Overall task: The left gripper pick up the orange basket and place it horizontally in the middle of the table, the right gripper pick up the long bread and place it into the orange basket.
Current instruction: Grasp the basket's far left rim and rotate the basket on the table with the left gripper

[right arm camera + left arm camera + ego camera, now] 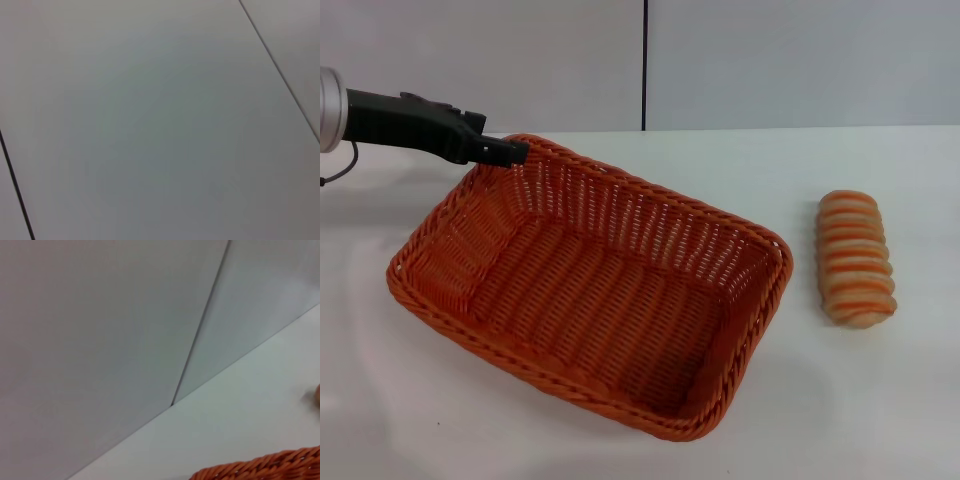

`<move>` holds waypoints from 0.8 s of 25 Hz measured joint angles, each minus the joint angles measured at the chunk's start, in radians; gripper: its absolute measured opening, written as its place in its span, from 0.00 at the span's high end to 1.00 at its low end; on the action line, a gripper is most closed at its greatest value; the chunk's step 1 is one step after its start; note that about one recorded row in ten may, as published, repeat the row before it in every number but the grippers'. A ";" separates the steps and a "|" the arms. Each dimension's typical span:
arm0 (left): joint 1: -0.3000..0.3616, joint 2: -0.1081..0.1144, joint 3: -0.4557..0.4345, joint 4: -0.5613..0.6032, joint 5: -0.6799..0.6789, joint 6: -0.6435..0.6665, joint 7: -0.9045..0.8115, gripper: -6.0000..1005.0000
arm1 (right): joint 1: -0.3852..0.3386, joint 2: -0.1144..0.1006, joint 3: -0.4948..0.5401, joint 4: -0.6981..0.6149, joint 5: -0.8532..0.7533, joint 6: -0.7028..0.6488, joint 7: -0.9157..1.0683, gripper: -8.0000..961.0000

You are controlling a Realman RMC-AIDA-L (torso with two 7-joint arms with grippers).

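The orange basket (590, 285) lies on the white table (880, 400), turned at an angle with one corner toward the back left. My left gripper (508, 152) reaches in from the left and sits at that back-left corner of the braided rim, its slim fingers open. A strip of the basket rim (265, 467) shows in the left wrist view. The long bread (856, 258), striped orange-brown and cream, lies on the table to the right of the basket, apart from it. My right gripper is out of view; its wrist view shows only pale wall panels.
A pale grey wall with a dark vertical seam (644, 65) stands behind the table. Bare tabletop lies in front of the basket and around the bread.
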 joint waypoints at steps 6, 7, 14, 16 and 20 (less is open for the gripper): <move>0.005 -0.001 0.081 -0.012 0.040 -0.079 -0.064 0.25 | -0.006 0.001 0.006 0.004 0.000 0.007 0.000 0.49; 0.005 -0.001 0.081 -0.012 0.040 -0.079 -0.064 0.26 | -0.006 0.001 0.006 0.004 0.000 0.007 0.000 0.49; -0.006 -0.004 0.115 -0.038 0.066 -0.113 -0.091 0.26 | -0.014 0.002 0.014 0.005 0.000 0.012 0.002 0.49; -0.007 -0.005 0.126 -0.046 0.067 -0.121 -0.093 0.26 | -0.016 0.002 0.014 0.005 0.000 0.012 0.002 0.49; -0.010 -0.007 0.144 -0.058 0.067 -0.139 -0.096 0.27 | -0.016 0.002 0.014 0.008 0.000 0.012 0.003 0.49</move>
